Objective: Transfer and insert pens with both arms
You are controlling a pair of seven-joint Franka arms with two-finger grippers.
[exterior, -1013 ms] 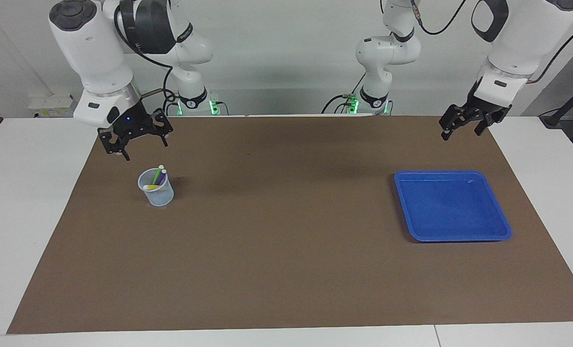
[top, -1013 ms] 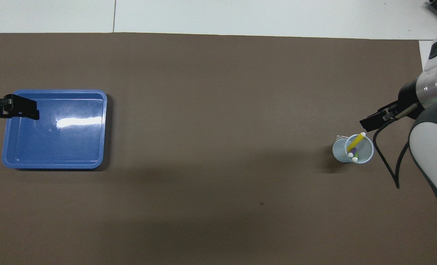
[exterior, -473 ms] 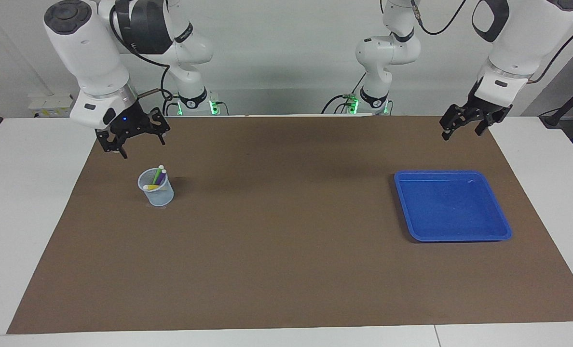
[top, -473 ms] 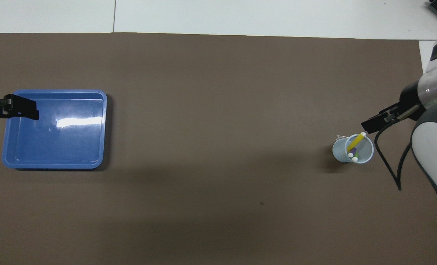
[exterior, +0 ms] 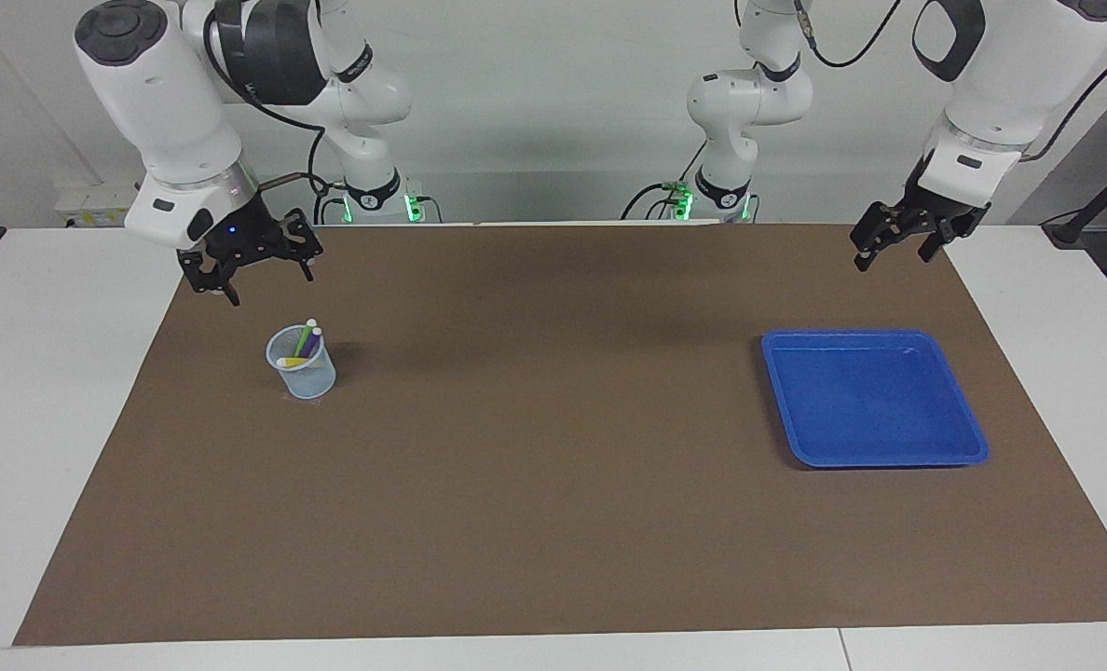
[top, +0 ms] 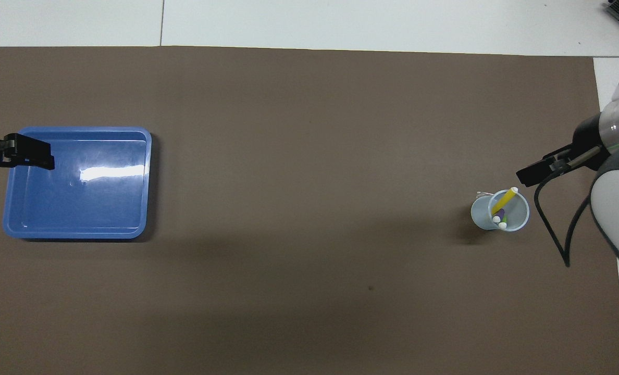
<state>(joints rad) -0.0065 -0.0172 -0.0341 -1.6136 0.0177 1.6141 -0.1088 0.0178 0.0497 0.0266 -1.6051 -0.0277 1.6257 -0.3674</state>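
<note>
Facing view: right gripper [exterior: 253,270] pulled up and away from cup [exterior: 302,373], jaws apart, empty. Pens [exterior: 302,347] all stood in cup. Left gripper [exterior: 903,240] waited apart above tray [exterior: 875,447]. Looked finished.

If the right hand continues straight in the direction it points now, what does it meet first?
Probably the bare brown mat. The right hand points down, up in the air over the mat's edge beside the cup of pens, not over it; depth is uncertain.

blue tray [exterior: 875,457] | clear cup [exterior: 307,377] | both on brown mat [exterior: 553,522]
</note>
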